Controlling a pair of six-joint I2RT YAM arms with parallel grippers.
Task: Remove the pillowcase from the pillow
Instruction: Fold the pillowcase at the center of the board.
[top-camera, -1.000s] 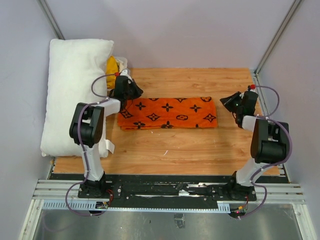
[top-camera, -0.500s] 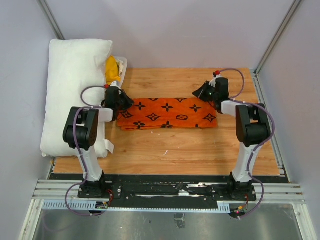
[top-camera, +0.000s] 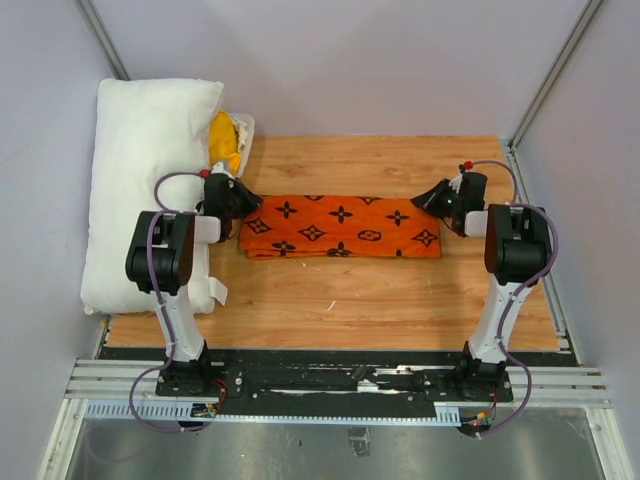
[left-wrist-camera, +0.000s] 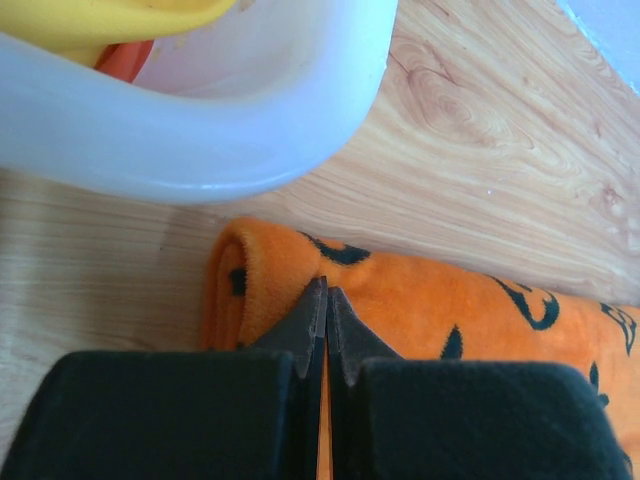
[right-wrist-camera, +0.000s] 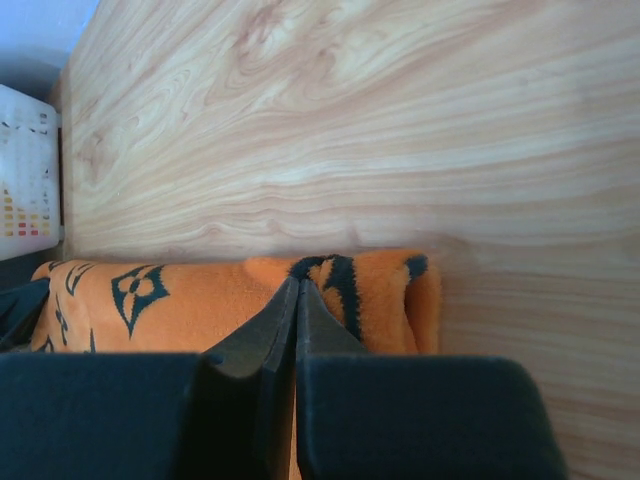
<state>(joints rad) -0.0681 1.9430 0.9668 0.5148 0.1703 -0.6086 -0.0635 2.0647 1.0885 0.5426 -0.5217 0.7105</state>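
The orange pillowcase (top-camera: 340, 228) with black motifs lies folded in a long strip across the middle of the wooden table. The plain white pillow (top-camera: 150, 180) lies bare along the left edge, apart from the pillowcase. My left gripper (top-camera: 240, 203) is at the strip's left end; in the left wrist view it (left-wrist-camera: 326, 285) is shut, tips resting on the folded end of the pillowcase (left-wrist-camera: 450, 300). My right gripper (top-camera: 432, 198) is at the strip's right end; in the right wrist view it (right-wrist-camera: 298, 285) is shut, tips on the pillowcase (right-wrist-camera: 180, 290).
A white plastic tub (left-wrist-camera: 250, 120) holding plain yellow cloth (top-camera: 224, 140) stands at the back left, between the pillow and the pillowcase, close to my left gripper. Grey walls enclose the table on three sides. Bare wood (top-camera: 340, 300) lies in front of the strip.
My right gripper went in over the pillowcase's right part, then back out to its right end. My left gripper moved left to the left end. The strip shifted slightly right.
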